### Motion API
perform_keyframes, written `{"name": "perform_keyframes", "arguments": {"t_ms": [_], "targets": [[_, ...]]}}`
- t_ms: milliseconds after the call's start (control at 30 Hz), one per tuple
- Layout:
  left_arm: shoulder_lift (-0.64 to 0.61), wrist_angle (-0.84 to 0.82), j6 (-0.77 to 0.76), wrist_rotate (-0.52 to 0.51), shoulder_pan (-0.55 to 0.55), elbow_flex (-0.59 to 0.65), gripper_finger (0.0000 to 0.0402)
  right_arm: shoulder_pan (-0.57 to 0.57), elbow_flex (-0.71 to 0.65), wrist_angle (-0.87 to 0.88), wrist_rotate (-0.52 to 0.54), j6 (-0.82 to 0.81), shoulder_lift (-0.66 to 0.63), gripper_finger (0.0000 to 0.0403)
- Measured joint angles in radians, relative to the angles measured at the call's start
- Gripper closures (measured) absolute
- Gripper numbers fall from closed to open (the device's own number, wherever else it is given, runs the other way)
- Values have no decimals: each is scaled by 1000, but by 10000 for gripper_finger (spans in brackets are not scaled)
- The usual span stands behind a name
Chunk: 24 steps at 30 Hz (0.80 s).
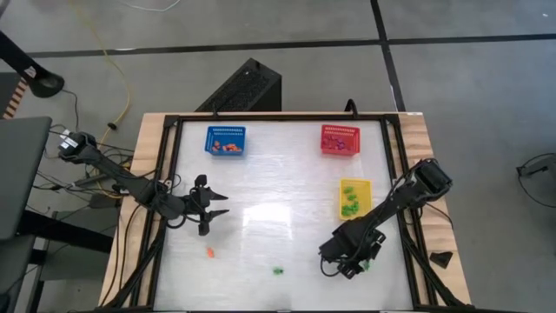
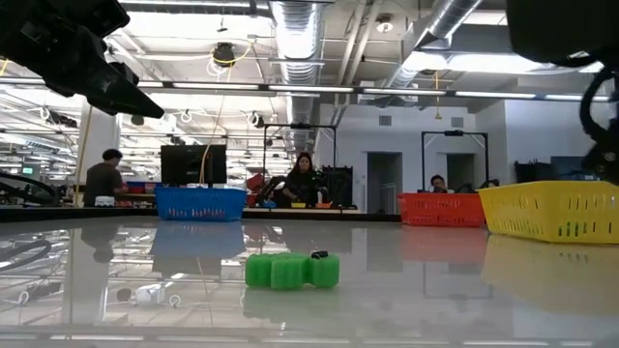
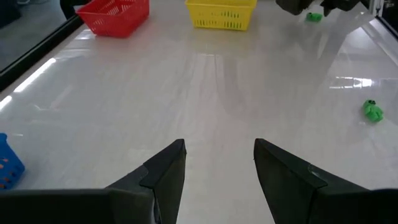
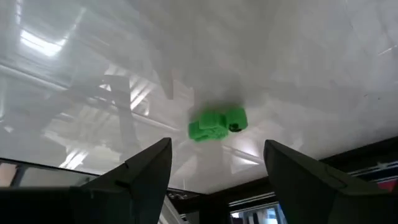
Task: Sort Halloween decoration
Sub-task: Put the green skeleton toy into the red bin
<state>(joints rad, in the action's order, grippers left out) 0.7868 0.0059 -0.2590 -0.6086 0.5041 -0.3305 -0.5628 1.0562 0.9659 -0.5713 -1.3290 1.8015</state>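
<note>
A green trinket (image 4: 217, 124) lies on the white table just ahead of my right gripper (image 4: 217, 146), which is open with a finger on either side and touches nothing. In the high view this gripper (image 1: 347, 261) hovers near the table's near right part, with the trinket (image 1: 368, 262) beside it. A second green trinket (image 1: 278, 270) (image 2: 290, 271) and an orange one (image 1: 209, 253) rest on the table near its near edge. My left gripper (image 1: 213, 209) (image 3: 219, 146) is open over bare table on the left side.
The blue basket (image 1: 226, 139) and the red basket (image 1: 340, 139) stand at the far edge and the yellow basket (image 1: 353, 198) at the right, each holding small trinkets. A black frame (image 1: 165, 200) rims the table. People sit in the room beyond.
</note>
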Motion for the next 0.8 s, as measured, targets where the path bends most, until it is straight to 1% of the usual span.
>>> {"name": "perform_keyframes", "arguments": {"t_ms": [233,367,467,533,600,667,800], "targets": [[0,0,5,0,0,0,221,-6,-70,-161,-29,-5,0,117],[0,0,5,0,0,0,221,-5,-83,-172,-40,-5,0,118],[0,0,5,0,0,0,221,-5,-83,-191,-53,10,0,128],[0,0,5,0,0,0,221,-6,-82,-204,-55,18,0,145],[0,0,5,0,0,0,221,-5,-82,-214,-55,18,0,171],[0,0,5,0,0,0,221,-5,-82,-225,-55,18,0,203],[0,0,5,0,0,0,221,-5,-82,-230,-58,20,0,281]]}}
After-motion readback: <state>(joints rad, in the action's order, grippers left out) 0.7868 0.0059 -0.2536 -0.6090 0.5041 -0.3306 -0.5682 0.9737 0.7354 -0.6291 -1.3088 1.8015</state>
